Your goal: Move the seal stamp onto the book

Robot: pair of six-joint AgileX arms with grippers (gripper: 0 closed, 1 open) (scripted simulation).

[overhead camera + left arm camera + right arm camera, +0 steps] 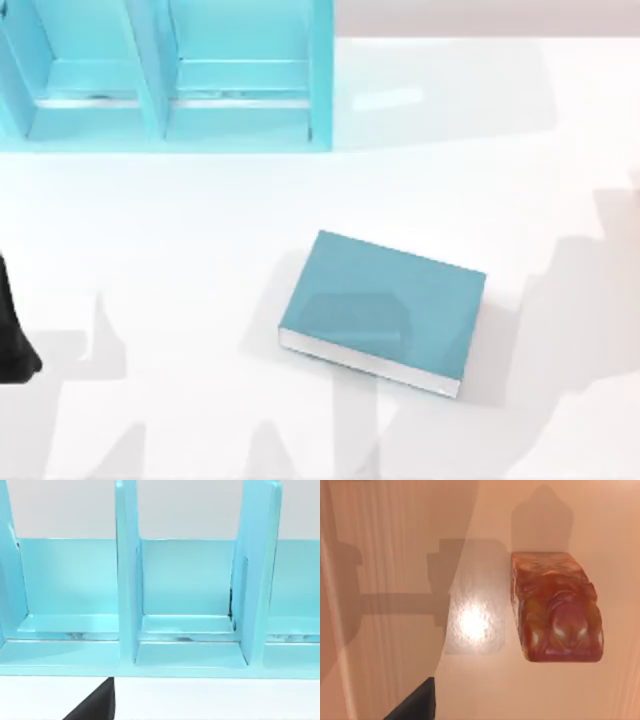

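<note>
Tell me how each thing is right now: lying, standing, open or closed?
book: closed, lying flat on the table, nothing on top.
seal stamp: resting on a surface, not held.
shelf unit: standing at the table's far left, compartments hold nothing.
left arm: at the left edge.

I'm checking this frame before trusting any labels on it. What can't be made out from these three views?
- Left gripper's fingers: a dark part of the left arm is cut off by the top view's left edge.
- Right gripper's fingers: the right wrist view looks at the seal stamp, with a dark corner at its lower edge.
- Stamp's spot relative to the book: no view holds both.
- Shelf unit: cut by the edges.
</note>
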